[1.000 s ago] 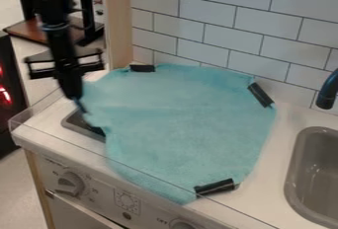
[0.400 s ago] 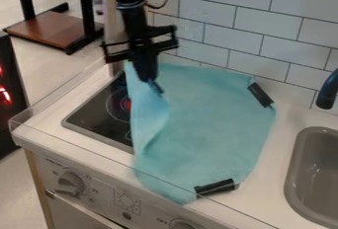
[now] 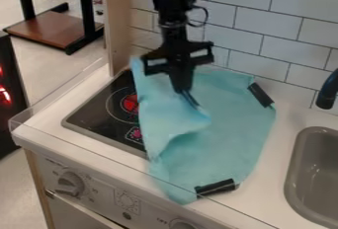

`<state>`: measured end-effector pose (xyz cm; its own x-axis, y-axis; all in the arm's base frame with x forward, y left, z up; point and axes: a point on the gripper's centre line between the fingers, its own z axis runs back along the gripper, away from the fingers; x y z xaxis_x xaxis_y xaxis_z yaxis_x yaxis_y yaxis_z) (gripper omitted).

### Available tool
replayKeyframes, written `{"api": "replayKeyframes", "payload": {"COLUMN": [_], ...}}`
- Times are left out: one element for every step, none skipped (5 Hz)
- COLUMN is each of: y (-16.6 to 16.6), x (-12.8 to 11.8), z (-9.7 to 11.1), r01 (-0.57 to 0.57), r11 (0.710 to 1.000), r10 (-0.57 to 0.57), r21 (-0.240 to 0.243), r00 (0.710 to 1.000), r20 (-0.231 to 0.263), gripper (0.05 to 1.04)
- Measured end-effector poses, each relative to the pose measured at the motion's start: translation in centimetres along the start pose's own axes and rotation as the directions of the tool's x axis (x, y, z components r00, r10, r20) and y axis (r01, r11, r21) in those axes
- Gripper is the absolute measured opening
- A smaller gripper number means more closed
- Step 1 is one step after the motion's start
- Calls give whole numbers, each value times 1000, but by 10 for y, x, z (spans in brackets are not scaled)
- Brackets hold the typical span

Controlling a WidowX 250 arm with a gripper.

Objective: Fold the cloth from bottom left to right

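The black gripper (image 3: 191,102) hangs over the upper middle of the cloth, its tip touching a lifted flap; its fingers look closed with the cloth's edge pinched at them. The turquoise cloth (image 3: 221,141) lies on the counter and part of the stove, its left part folded over toward the right, with a loose, raised fold down its left side. Black strips lie on the cloth's right corner and bottom corner. The cloth beneath the flap is hidden.
The black stovetop (image 3: 99,109) with red burner marks is uncovered left of the cloth. A grey sink (image 3: 316,173) and dark faucet (image 3: 326,92) are at right. A clear guard (image 3: 66,141) runs along the front edge, and a tiled wall (image 3: 251,20) stands behind.
The gripper has moved right from the stove's left side, drawing the cloth's left part with it. The stovetop has come into view, and the strip at the cloth's upper left no longer shows.
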<state>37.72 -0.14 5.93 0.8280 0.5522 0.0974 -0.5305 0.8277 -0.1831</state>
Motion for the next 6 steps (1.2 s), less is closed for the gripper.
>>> {"api": "replayKeyframes", "payload": {"y": [-1, -5, -10, -10, -8, -5], "x": [0, -3, -7, -6, -5, -1], "z": [-17, -27, -32, -31, -31, -26], "r01": [33, 100, 140, 134, 124, 114], "r11": [999, 995, 990, 991, 992, 992], "r10": [-33, -100, -140, -134, -124, -115], "r21": [4, 13, 15, 23, 39, 57], "r00": [999, 995, 990, 991, 992, 993], "r20": [-10, -7, -19, -19, -14, 18], "gripper": [51, 73, 209, 490, 771, 1007]}}
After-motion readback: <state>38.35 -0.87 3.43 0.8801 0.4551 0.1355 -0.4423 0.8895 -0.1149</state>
